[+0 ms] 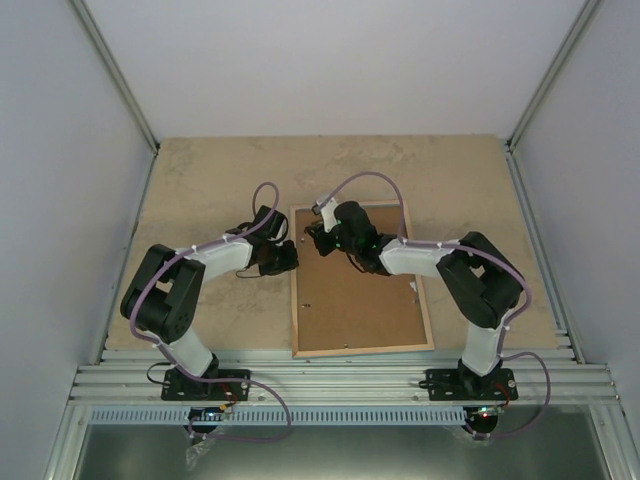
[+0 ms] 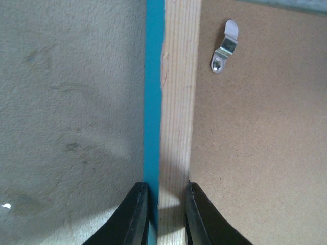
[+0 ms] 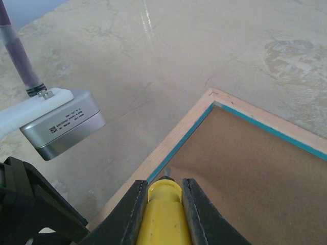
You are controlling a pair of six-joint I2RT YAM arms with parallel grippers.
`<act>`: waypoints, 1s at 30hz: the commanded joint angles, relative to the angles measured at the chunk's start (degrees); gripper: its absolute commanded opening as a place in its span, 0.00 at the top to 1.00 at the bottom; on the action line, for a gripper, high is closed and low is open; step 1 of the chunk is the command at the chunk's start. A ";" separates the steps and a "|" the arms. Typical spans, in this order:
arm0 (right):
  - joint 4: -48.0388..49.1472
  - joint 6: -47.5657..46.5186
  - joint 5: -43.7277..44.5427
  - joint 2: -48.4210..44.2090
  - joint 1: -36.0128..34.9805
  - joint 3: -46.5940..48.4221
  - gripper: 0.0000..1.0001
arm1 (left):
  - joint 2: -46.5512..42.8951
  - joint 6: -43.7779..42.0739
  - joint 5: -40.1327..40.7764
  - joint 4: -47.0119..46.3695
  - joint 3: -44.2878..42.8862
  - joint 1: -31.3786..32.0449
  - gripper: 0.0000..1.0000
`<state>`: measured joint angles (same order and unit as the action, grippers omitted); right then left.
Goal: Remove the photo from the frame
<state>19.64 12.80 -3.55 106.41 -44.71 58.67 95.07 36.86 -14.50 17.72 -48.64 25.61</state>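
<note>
**Asker:** What is lying in front of you?

**Me:** The frame [image 1: 362, 350] is lying face down on the tabletop [image 1: 200, 180], between my two arms. Its back rim is showing as pale, straight-grained wood, with a thin turquoise strip running along the outer side. Inside the rim a flat brown backing board [image 2: 255, 153] is facing up, matt and finely fibrous. A small bent metal clip [image 2: 225, 48] is sitting on it near the left rim. The tabletop is showing a mottled beige, stone-like, slightly rough surface.

**Asker:** What is your left gripper doing?

**Me:** My left gripper [image 2: 166, 191] is pinching the frame's left rim. One black finger is pressing on the turquoise outer side and the other on the inner side next to the board, so the jaws are standing only a rim's width apart.

**Asker:** And the right one?

**Me:** My right gripper [image 3: 164, 186] is clamping tight around a yellow tool [image 3: 163, 214], which has a smooth, rounded handle with a small grey tip poking out. That tip is pointing at the seam between board and rim, just near of the frame's far left corner. I cannot tell whether it is touching.

**Asker:** Where is the photo?

**Me:** I am not seeing it in any view; only the board's brown back is showing.
</note>
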 commanded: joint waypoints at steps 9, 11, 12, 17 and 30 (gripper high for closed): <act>-2.58 -1.72 -0.79 0.07 -0.12 -0.40 1.00 | 1.35 1.55 -2.32 3.09 0.11 0.23 0.89; -2.87 -1.57 -0.74 -0.80 -0.12 -1.30 1.00 | 1.42 1.46 -2.12 3.20 -0.03 0.23 0.89; -2.93 -1.55 -0.68 -1.48 -0.14 -1.76 1.00 | 1.44 1.51 -2.09 3.25 0.01 0.19 0.89; -3.20 -1.28 -0.20 -3.96 -0.14 -4.41 1.00 | 1.53 1.59 -1.96 3.28 0.04 0.23 0.90; -3.12 0.03 0.93 -7.91 -0.16 -6.31 1.00 | 0.99 2.28 -1.65 3.05 0.24 0.23 0.90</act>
<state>16.64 12.12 -4.01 101.41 -44.75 53.36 95.18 36.88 -14.46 17.98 -48.82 25.61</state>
